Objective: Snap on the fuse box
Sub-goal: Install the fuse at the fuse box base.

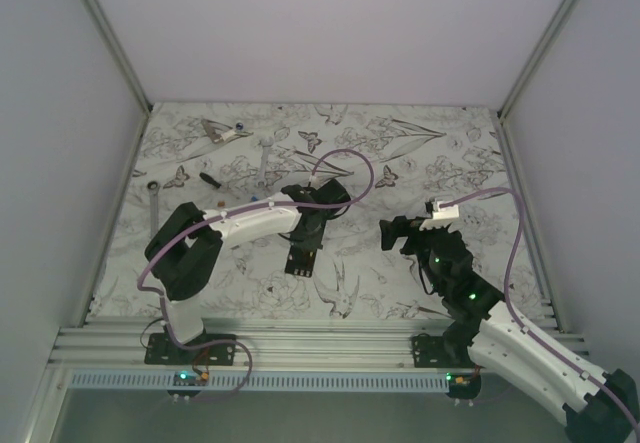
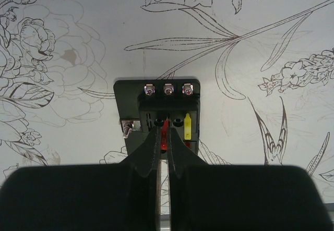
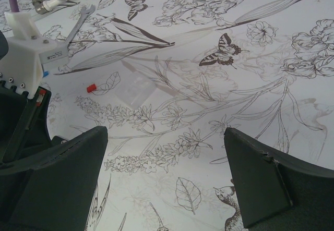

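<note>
From above, I see the left gripper (image 1: 303,243) stretched from its base toward the middle of the table (image 1: 450,153), tipped down onto the one fuse box (image 1: 300,261). The right gripper (image 1: 390,233) hangs just to that box's right, apart from it. On the left wrist view, the left gripper (image 2: 165,134) is pinched onto one red fuse (image 2: 165,124) standing in the fuse box (image 2: 125,93). I count one yellow fuse (image 2: 187,127) beside it and three screws (image 2: 168,89) along the far edge. On the right wrist view, the right gripper (image 3: 164,179) is spread wide with nothing between its jaws. Beyond it lie one wrench (image 3: 78,25) and one loose red piece (image 3: 92,87). A label (image 3: 52,56) on the white housing is too small to read.
</note>
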{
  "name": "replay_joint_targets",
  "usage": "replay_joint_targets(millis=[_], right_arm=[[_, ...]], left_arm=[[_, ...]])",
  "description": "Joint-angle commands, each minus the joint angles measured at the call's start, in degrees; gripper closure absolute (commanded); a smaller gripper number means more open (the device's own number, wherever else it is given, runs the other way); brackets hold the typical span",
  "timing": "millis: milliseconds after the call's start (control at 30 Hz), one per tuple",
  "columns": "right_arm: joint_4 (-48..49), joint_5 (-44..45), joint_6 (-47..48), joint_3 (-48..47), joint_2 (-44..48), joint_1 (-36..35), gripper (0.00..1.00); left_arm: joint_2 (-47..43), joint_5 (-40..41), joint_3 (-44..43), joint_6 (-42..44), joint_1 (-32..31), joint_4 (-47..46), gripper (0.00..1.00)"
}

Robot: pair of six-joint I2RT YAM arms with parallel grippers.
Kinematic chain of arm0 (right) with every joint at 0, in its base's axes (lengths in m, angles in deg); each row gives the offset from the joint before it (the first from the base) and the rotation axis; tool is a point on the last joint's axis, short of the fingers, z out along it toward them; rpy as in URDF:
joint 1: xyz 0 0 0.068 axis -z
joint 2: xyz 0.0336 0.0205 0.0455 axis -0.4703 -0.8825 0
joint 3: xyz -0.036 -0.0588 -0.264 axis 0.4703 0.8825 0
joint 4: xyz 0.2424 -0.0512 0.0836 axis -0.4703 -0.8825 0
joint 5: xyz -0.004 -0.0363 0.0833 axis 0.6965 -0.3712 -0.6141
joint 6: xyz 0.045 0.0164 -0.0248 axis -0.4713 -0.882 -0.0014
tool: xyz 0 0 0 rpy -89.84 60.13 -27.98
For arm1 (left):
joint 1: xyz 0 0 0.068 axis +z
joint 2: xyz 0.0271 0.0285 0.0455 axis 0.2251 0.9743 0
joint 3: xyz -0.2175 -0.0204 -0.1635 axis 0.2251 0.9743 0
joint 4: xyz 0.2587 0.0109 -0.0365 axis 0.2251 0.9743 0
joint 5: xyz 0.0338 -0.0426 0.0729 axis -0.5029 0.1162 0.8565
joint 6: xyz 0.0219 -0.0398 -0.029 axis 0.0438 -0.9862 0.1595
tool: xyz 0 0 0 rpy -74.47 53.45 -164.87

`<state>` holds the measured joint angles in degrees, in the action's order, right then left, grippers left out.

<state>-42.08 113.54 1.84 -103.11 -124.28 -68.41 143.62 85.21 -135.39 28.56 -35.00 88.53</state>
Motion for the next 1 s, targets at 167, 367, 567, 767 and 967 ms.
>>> replay_joint_targets(millis=[167, 367, 567, 767, 967], right_arm=[[0.78, 0.25, -0.97, -0.53, 1.03, 0.37, 0.0], [0.74, 0.14, -1.04, -0.54, 0.93, 0.37, 0.0], [0.66, 0.24, -1.01, -0.53, 1.1, 0.36, 0.0], [0.66, 0.26, -1.0, -0.53, 1.06, 0.37, 0.0], [0.62, 0.19, -1.01, -0.53, 1.26, 0.37, 0.0]], left_arm=[[1.27, -0.06, -0.04, -0.36, 0.02, 0.02, 1.0], [1.39, -0.57, 0.3, -0.78, 0.23, -0.63, 1.0], [0.82, -0.27, 1.39, -1.21, 0.37, -0.33, 1.0], [-0.74, -0.1, 1.95, -1.55, 0.71, 0.31, 1.0], [-0.55, -0.33, 2.22, -1.98, 0.94, 0.69, 1.0]])
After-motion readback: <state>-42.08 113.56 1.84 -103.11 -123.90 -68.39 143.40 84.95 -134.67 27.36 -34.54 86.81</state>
